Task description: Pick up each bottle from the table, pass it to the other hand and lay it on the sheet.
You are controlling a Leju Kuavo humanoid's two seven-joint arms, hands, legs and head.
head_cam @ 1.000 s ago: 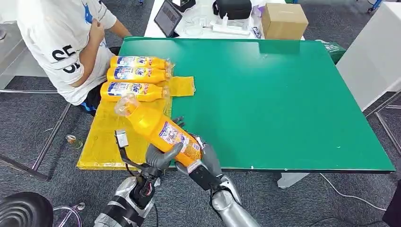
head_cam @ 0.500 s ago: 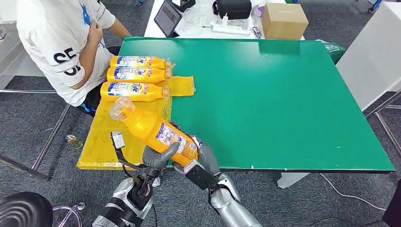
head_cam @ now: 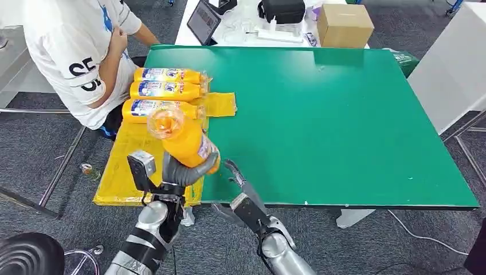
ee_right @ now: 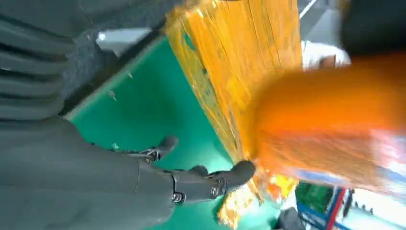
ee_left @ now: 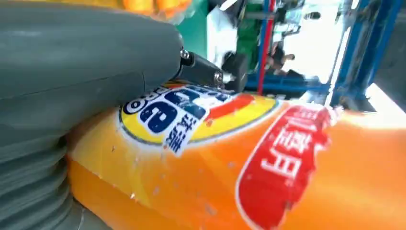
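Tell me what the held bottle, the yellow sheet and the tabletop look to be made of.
Held bottle, gripped by the left hand: probably glossy plastic, clear at the neck, with a printed label.
Yellow sheet: likely thin plastic film; it wrinkles and shines.
Tabletop: smooth matte green surface, perhaps a mat or laminate; cannot tell which.

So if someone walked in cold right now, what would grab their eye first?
The orange bottle gripped in the left hand, cap toward the camera, above the near end of the yellow sheet. Then the right hand, open and empty over the green table edge beside it. Three more bottles lie side by side at the sheet's far end, next to a seated person.
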